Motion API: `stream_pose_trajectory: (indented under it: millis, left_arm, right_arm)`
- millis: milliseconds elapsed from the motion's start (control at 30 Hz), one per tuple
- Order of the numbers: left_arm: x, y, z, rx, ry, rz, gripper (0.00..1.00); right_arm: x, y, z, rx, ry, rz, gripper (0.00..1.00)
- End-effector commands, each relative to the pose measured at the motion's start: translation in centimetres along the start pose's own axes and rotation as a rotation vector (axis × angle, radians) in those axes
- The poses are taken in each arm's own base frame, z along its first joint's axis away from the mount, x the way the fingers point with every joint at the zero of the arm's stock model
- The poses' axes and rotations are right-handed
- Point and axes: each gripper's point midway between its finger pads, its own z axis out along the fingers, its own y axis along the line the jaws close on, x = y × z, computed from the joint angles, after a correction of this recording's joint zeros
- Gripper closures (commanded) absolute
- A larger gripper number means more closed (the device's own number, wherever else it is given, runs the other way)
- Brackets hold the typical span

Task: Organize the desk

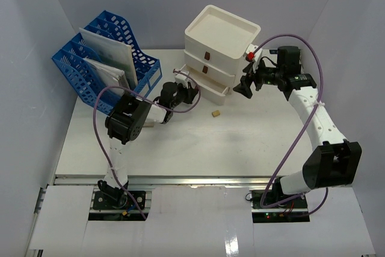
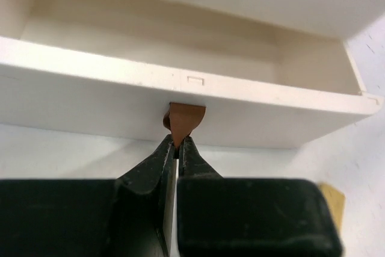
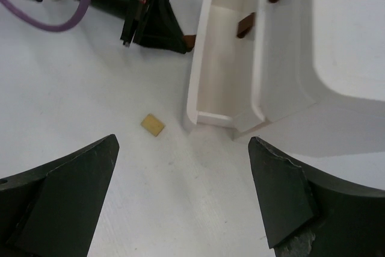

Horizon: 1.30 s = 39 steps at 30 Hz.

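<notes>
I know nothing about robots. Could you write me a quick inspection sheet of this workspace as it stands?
Surface: flat white desk, mostly bare, metal rail along its front.
Job's things: white three-drawer plastic box at the back, its bottom drawer pulled out, visible part empty; blue plastic lattice file rack holding white papers, back left.
Clutter: small flat tan block lying loose near the open drawer.
Grippers: left gripper shut on the drawer's brown tab handle; right gripper open, holding nothing.
Cables: purple cable looping along each arm.
Surroundings: plain white walls; small dark object at the back right of the desk, behind the right arm.
</notes>
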Motion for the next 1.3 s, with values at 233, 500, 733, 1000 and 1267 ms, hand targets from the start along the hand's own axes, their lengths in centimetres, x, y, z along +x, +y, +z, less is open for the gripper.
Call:
stream_pose_trajectory:
  millis: [233, 500, 733, 1000, 1267]
  left_arm:
    - [-0.7, -2.7, -7.7, 0.046, 0.013, -0.031, 0.59]
    - [-4.5, -2.6, -8.8, -0.006, -0.008, -0.02, 0.22]
    - [-8.6, -1.0, -12.6, -0.163, -0.02, -0.063, 0.09]
    - [-9.9, -0.1, -21.0, -0.366, -0.085, -0.206, 0.04]
    - [-8.0, -0.6, -28.8, -0.439, -0.179, -0.366, 0.02]
  right_arm:
    - [8.6, 9.7, 3.8, -0.367, 0.255, -0.057, 0.1]
    - [12.1, 11.0, 7.7, -0.243, 0.403, 0.081, 0.09]
    - [13.5, 11.2, 9.7, -0.071, 0.488, 0.441, 0.15]
    - [14.6, 9.9, 11.1, 0.28, 0.405, 0.594, 0.08]
    - [14.7, 7.5, 12.6, 0.538, 0.285, 0.648, 0.09]
